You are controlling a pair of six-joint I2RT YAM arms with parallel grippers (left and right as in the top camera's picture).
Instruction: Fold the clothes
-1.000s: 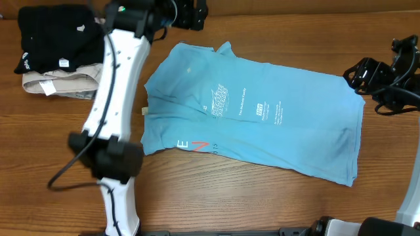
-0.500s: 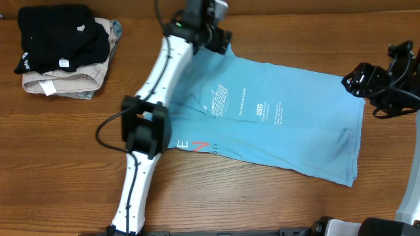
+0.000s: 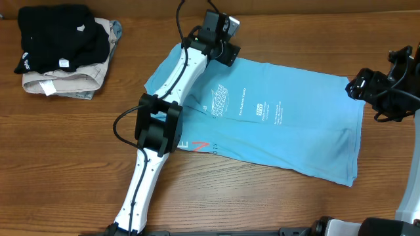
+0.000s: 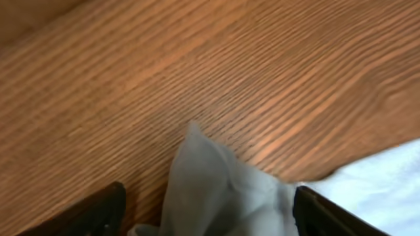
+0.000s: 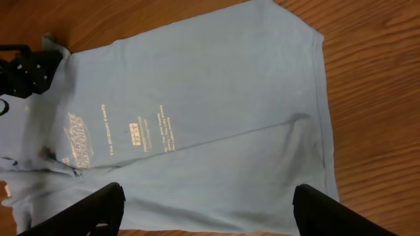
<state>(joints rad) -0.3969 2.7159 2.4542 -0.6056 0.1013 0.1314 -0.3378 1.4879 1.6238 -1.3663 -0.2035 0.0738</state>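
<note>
Here's the sky-blue T-shirt (image 3: 282, 131), spread flat on the wooden table (image 3: 262, 203) across the middle of the overhead frame, running from upper centre down toward the lower right. White printed logos (image 3: 239, 105) sit mid-shirt, and the red mark (image 3: 203, 145) shows in the lettering at its lower left edge. Up at the shirt's top edge, in the upper centre of the frame, sits the left gripper (image 3: 225, 51), its white arm slanting up from the bottom left and crossing the shirt's left side. From the left wrist view the two dark fingertips stand wide apart at the bottom corners, and a pale peak of fabric (image 4: 203, 177) rises between them: spread jaws, cloth in the gap, nothing pinched that I can see. Over at the right edge of the overhead frame, the right gripper (image 3: 362, 85) hangs just beside the shirt's upper right corner. Its wrist camera looks down on the shirt's printed face (image 5: 197, 111) with both fingers splayed wide and nothing in them. Well apart, in the upper left corner, a folded black garment (image 3: 59, 36) lies on top of a folded beige garment (image 3: 62, 83).
</note>
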